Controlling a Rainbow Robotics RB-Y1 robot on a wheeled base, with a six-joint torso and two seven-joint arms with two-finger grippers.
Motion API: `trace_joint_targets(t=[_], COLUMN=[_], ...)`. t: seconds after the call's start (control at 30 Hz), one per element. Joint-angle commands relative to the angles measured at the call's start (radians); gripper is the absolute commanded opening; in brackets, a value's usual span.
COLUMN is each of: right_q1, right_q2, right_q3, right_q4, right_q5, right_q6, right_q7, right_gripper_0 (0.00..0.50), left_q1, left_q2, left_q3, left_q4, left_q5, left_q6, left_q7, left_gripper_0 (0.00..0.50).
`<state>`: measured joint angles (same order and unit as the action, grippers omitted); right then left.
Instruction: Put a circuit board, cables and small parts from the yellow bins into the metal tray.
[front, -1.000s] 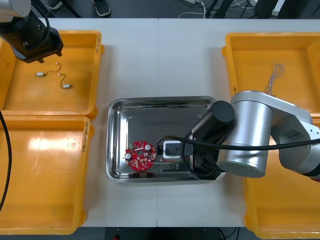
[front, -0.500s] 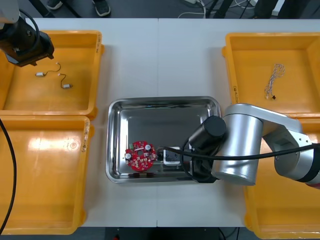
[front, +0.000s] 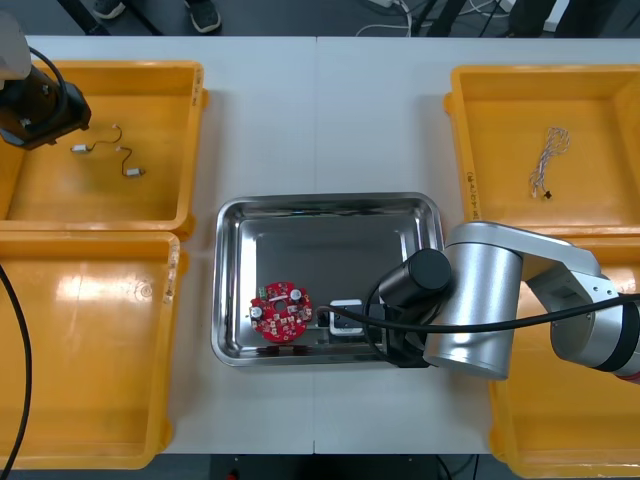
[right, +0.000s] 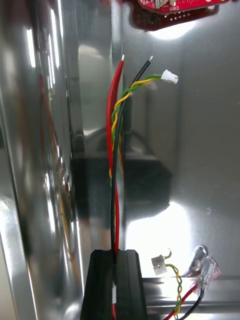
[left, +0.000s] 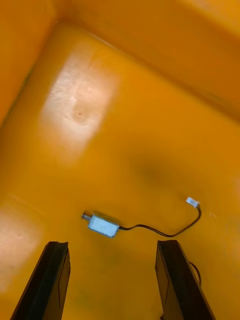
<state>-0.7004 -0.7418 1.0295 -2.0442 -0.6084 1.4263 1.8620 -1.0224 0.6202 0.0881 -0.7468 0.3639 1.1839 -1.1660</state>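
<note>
Your right gripper (right: 116, 285) has its fingers drawn almost together, pinching a cable bundle (right: 115, 150): a red lead, a black lead and a yellow-and-green twisted pair ending in a white plug (right: 170, 77). From the fingertips the bundle runs out low over the shiny floor of the metal tray (right: 200, 150), with its free ends just short of the circuit board (right: 175, 10). I cannot tell whether the leads rest on the floor.

In the front view this arm is over the tray at about 5 o'clock, and the board (front: 280, 312) lies at about 7 o'clock.

I judge the bundle light and limp, with smooth insulation. The strands will likely sag and splay once you let go, so hold them together near mid-length and keep off the plug.

Your left gripper (left: 115, 285) has its fingers (left: 52, 280) spread wide over a small metal part (left: 103, 225) with a thin black lead, on the floor of a yellow bin (left: 150, 100) at the table's 10 o'clock. The part looks light and rigid, so take the body, not the lead.

A blue and white cable (front: 547, 160) lies in the bin at 2 o'clock.
</note>
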Motion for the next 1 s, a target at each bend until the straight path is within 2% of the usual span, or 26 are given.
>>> trace_joint_targets(t=[0.03, 0.17, 0.27, 0.53, 1.0], right_q1=[-0.018, -0.019, -0.019, -0.019, -0.019], right_q2=[-0.024, -0.022, -0.022, -0.014, 0.055], right_q3=[0.009, 0.006, -0.006, -0.072, -0.494], right_q4=[-0.007, -0.007, -0.007, -0.018, -0.039], right_q5=[0.027, 0.045, 0.045, 0.033, -0.232], right_q6=[-0.007, -0.004, 0.005, 0.056, 0.405], right_q7=[0.032, 0.025, 0.025, 0.031, 0.039], right_gripper_0=[0.262, 0.423, 0.5, 0.5, 0.5], left_q1=[-0.054, -0.053, -0.053, -0.053, -0.001], left_q2=[0.049, 0.041, 0.033, 0.004, -0.045], left_q3=[0.036, 0.036, 0.036, 0.035, 0.038], left_q4=[0.035, 0.04, 0.04, 0.04, 0.041], left_q5=[-0.013, -0.025, -0.031, -0.049, -0.069], left_q6=[-0.06, -0.061, -0.061, -0.069, -0.167], left_q7=[0.088, 0.192, 0.247, 0.364, 0.41], left_gripper_0=[0.5, 0.5, 0.5, 0.5, 0.5])
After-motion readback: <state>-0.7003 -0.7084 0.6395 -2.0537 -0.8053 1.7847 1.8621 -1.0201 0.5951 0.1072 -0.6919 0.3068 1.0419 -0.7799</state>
